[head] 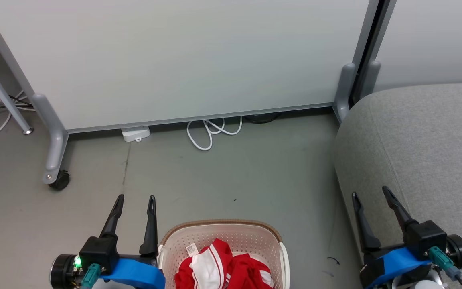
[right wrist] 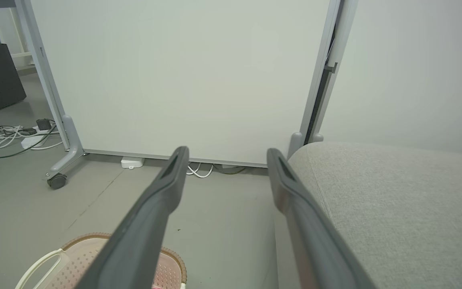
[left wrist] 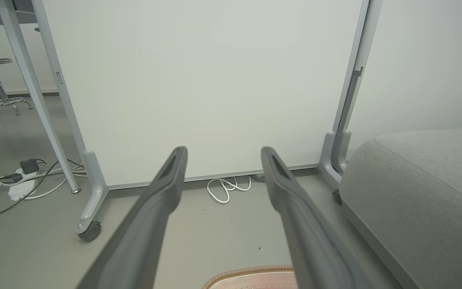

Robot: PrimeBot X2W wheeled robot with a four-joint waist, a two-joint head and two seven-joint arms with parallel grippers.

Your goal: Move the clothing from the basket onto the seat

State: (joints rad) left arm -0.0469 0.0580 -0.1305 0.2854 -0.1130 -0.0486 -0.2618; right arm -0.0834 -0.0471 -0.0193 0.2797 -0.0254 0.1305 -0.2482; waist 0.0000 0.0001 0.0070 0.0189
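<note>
Nearest the lens, the left gripper (head: pixel 136 197) is hovering with its two fingers standing wide apart and gripping nothing. The basket (head: pixel 223 223) is sitting on the floor (head: pixel 235 176) just beside this gripper, on its inner side and lower than its fingertips. The right gripper (head: pixel 369 191) is likewise hanging spread and empty. Its fingertips are appearing over the near edge of the seat (head: pixel 423 148), which is extending ahead of it and to its outer side.

The clothing (head: pixel 223 269) is lying bunched inside the basket, between the two grippers, closer to the left one and behind both sets of fingertips. None of it is resting on the seat, so the first pick is judged to be the step in hand.

Recommended execution:
- The picking gripper should be tilting its fingers downward and drawing back over the basket before descending.
- It should be aiming at the raised fold of the pile, not the perforated wall.
- It should be closing on fabric only, then lifting until the hem is clearing the brown rim, since a trailing hem may be dragging the light basket.

How many garments are in the pile cannot be told, because the frame edge is cutting the basket off.
</note>
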